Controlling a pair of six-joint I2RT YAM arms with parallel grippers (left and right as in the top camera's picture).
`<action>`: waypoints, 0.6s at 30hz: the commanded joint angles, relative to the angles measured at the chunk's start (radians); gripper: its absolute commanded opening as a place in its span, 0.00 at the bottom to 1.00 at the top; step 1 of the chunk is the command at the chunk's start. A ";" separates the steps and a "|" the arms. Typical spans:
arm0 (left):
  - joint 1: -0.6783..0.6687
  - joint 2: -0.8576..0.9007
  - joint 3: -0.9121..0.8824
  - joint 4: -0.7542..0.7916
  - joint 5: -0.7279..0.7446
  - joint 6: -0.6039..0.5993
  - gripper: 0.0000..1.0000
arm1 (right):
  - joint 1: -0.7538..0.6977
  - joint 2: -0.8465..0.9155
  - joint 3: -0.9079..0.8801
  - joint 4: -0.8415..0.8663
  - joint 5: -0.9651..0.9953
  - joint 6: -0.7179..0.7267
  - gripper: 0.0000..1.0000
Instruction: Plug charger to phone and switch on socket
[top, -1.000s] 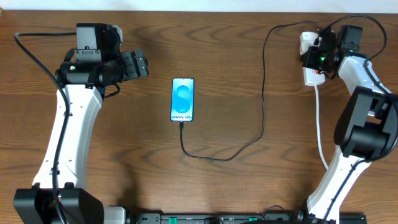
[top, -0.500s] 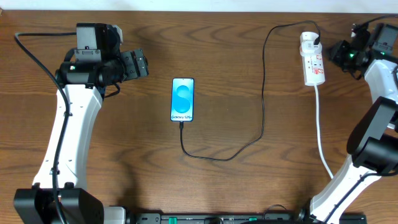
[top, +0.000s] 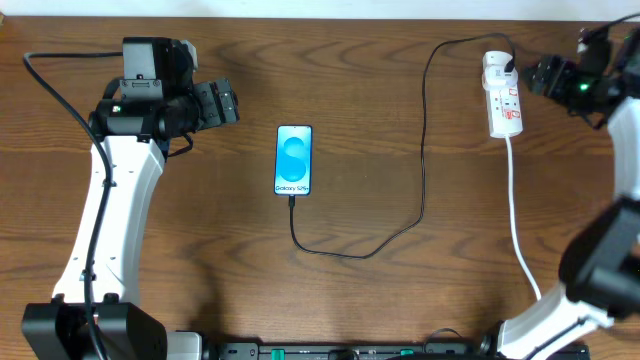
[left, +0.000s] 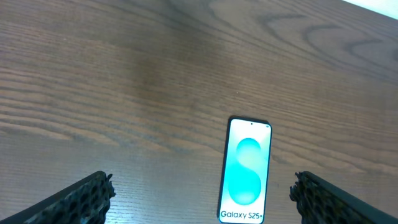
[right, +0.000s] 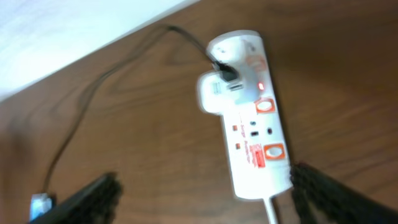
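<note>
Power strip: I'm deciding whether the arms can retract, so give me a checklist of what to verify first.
1. The thin black charger cable joins the bottom edge of the black-edged smartphone with the lit blue-green screen: ok.
2. The cable's other end is plugged into the white power strip with red switches: ok.
3. The strip's switch is on: cannot tell, as the right wrist view is blurred.
4. The right tool is open and off the strip: ok.
5. The left tool is open and holding nothing: ok.
6. The smartphone lies flat on the brown wooden table: ok.
</note>
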 joint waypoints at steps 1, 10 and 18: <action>0.005 -0.009 0.005 -0.001 -0.013 0.009 0.95 | 0.025 -0.174 0.009 -0.070 -0.027 -0.079 0.99; 0.005 -0.009 0.005 -0.001 -0.013 0.009 0.95 | 0.139 -0.517 0.009 -0.454 -0.027 -0.230 0.99; 0.005 -0.009 0.005 -0.001 -0.013 0.009 0.95 | 0.175 -0.700 0.009 -0.682 -0.015 -0.227 0.99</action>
